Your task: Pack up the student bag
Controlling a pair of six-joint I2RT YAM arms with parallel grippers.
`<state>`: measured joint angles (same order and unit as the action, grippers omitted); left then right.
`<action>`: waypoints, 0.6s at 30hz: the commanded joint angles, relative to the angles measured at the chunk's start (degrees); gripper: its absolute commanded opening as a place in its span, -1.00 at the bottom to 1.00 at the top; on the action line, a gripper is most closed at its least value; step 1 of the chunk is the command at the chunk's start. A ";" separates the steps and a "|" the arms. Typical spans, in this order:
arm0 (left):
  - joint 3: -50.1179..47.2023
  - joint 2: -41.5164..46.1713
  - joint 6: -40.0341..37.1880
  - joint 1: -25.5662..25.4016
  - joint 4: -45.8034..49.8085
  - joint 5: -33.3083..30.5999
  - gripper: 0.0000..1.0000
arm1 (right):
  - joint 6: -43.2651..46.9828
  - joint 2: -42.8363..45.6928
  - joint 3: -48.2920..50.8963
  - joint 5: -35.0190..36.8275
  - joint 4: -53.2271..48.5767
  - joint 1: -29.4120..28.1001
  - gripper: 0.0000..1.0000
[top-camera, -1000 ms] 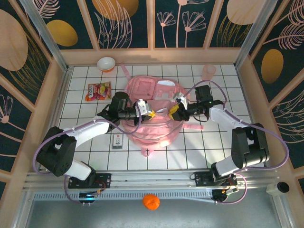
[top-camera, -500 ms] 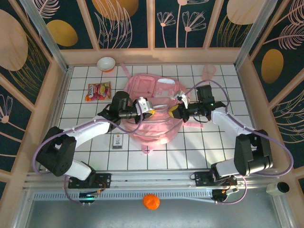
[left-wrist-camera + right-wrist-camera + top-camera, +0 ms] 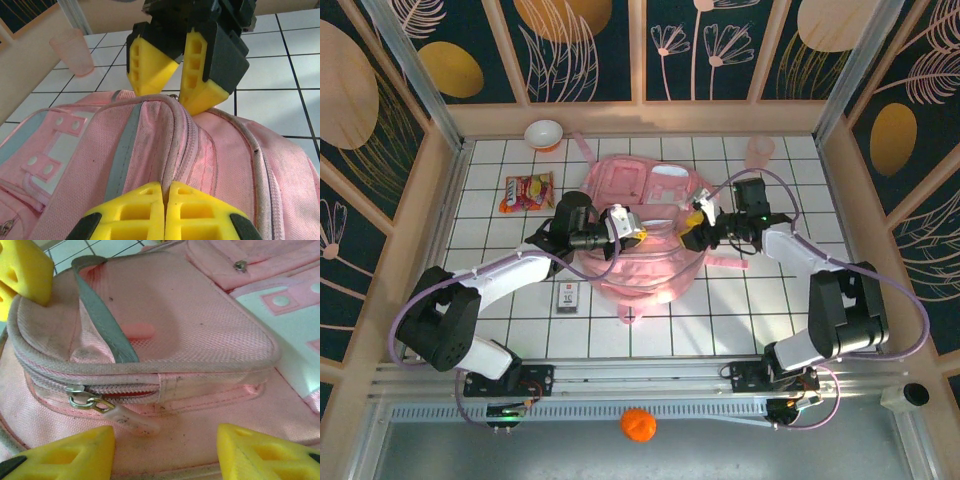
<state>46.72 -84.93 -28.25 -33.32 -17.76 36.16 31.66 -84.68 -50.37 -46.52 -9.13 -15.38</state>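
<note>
The student bag (image 3: pixel 642 272), a soft pink backpack with grey trim and zippered pockets, lies front-up at the centre of the white tiled table (image 3: pixel 770 310)

Robot test cell of the laboratory kind, not a lived-in room: I work on a white gridded tabletop (image 3: pixel 740 310) boxed in on three sides by wood-framed panels (image 3: pixel 585 50) printed with dark botanical patterns, with bare aluminium posts (image 3: pixel 408 65) at the far corners. My left arm (image 3: pixel 480 285) and my right arm (image 3: pixel 820 265) are bolted to a metal rail (image 3: pixel 640 372) at the near edge, trailing loose purple cables (image 3: pixel 924 320). Below the rail runs a grey metal trough (image 3: pixel 770 450) holding an orange ball (image 3: pixel 637 424).
</note>
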 commanded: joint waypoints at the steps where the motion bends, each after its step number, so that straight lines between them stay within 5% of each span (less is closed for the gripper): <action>1: 1.48 0.65 -1.08 0.03 -6.27 4.02 -1.00 | 5.15 -1.99 -1.29 -3.19 0.56 -1.47 0.10; 8: 1.45 0.16 -1.50 0.02 -6.27 3.05 -1.00 | 11.20 -0.23 -1.79 -9.75 -6.65 -2.89 -0.14; 18: 2.10 -0.61 -1.46 0.03 -6.38 3.55 -1.00 | 5.52 2.07 -0.08 -11.84 -2.73 -2.84 -0.58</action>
<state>46.72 -85.36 -28.86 -33.30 -17.96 36.88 38.48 -82.67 -50.28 -54.72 -12.29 -17.74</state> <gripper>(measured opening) 0.044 0.219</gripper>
